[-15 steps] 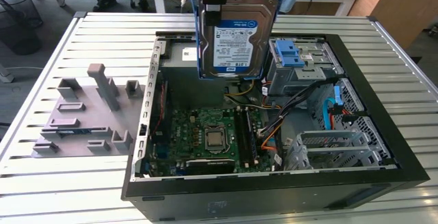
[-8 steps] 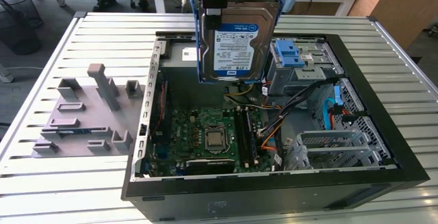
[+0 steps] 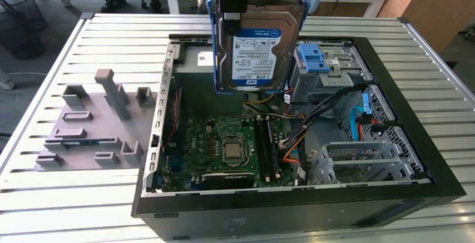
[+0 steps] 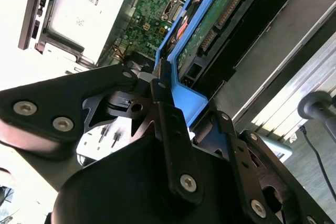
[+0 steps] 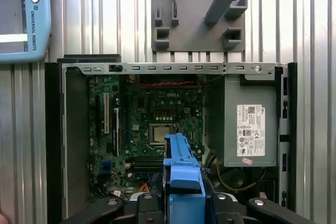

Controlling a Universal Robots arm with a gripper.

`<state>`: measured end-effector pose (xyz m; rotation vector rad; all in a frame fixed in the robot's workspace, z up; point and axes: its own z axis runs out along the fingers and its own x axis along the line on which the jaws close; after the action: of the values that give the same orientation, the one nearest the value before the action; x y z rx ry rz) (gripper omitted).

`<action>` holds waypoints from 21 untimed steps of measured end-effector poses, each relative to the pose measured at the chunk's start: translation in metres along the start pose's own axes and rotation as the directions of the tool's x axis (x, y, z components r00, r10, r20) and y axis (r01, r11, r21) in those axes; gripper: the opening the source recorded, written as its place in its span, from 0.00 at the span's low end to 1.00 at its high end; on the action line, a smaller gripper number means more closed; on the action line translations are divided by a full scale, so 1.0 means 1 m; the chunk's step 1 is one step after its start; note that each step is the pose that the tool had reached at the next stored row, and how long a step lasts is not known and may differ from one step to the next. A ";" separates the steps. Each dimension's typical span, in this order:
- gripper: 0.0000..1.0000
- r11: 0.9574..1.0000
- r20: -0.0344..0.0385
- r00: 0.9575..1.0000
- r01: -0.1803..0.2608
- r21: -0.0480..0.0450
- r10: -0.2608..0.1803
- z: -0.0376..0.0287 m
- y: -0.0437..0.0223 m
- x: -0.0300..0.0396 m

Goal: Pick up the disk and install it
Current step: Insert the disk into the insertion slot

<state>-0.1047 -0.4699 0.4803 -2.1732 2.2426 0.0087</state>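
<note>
We've got the disk (image 3: 256, 48) up in the air, so the pick-up half looks done. The tool (image 4: 163, 85) is clamped tight on the edge of the blue bracket (image 5: 184, 177), with no gap to spare. The disk hangs upright above the open computer case (image 3: 297, 215), over the end nearest the counter's (image 3: 74, 209) far edge, touching nothing below. It has a silver body, a white-and-blue label facing us in the exterior view, and bright blue plastic framing both sides. Installation is what's left, by our reckoning: the disk sits in no bay yet. The grey drive cage (image 3: 326, 65) with its blue latch lies to the exterior view's right.
</note>
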 end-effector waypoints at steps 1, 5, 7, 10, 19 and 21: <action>0.36 1.000 0.000 1.000 0.000 0.000 0.000 0.0000 -0.0001 0.0002; 0.36 1.000 0.000 1.000 0.000 0.000 0.000 0.0001 -0.0021 0.0006; 0.36 1.000 0.000 1.000 0.000 0.000 0.000 0.0000 -0.0052 0.0005; 0.36 1.000 0.000 1.000 0.000 0.000 0.000 0.0002 -0.0108 0.0004; 0.36 1.000 -0.006 1.000 0.000 -0.001 0.000 0.0003 -0.0181 0.0006; 0.36 1.000 -0.006 1.000 0.000 -0.001 0.000 0.0004 -0.0184 0.0017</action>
<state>-0.0863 -0.4722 0.4801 -2.1769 2.2464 0.0029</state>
